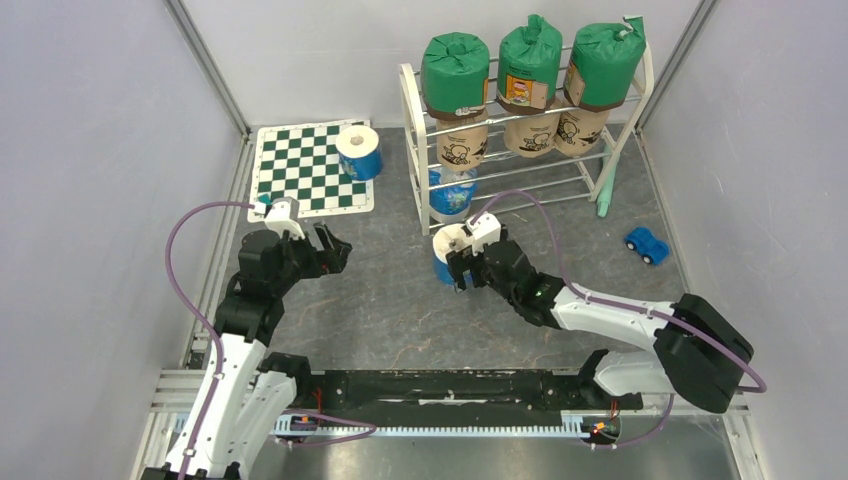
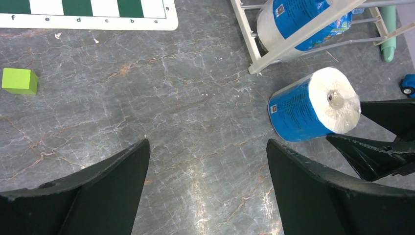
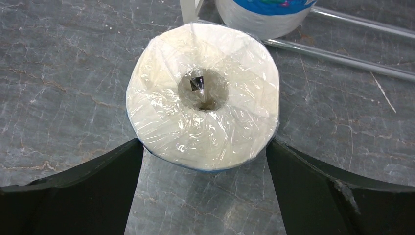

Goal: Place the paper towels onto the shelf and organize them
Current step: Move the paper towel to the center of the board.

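Now the right gripper (image 3: 203, 188) stands spread wide, a blue-wrapped paper towel roll (image 3: 203, 98) upright just beyond its fingertips, unclamped. Past that roll rises the shelf (image 1: 414, 150), carrying green rolls (image 1: 530, 55) above tan rolls (image 1: 530, 132). The left gripper (image 2: 208, 186) is spread too, over grey table (image 2: 195, 98), that roll ahead to its right.

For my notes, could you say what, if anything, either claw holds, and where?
Nothing is held: left claw open, right claw open by the blue-wrapped roll.
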